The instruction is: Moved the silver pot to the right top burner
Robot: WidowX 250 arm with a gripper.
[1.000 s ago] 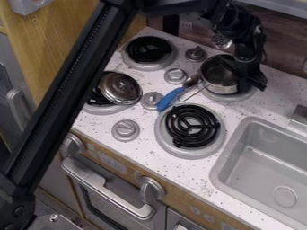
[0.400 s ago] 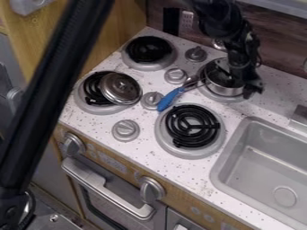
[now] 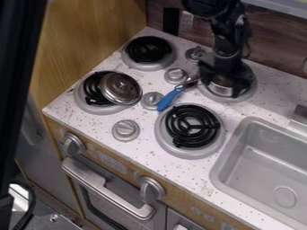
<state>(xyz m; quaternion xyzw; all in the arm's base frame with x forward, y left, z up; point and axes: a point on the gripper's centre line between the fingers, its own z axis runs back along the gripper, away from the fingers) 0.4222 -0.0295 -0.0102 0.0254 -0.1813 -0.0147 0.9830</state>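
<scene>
Silver pot point(image 3: 221, 90) at burner point(image 3: 226, 99) near back edge of counter point(image 3: 273, 99); grasp by gripper point(image 3: 223, 85) indeterminable; snagging during withdrawal could tip the pot.

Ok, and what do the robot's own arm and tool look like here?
The black, jointed robot arm has a bulky wrist section, with what looks like a thin dark cable beside it. A long, straight-edged black link runs along the left edge. The tool is black too.

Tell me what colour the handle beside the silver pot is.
The handle is bright blue, seen best in the camera view.
</scene>
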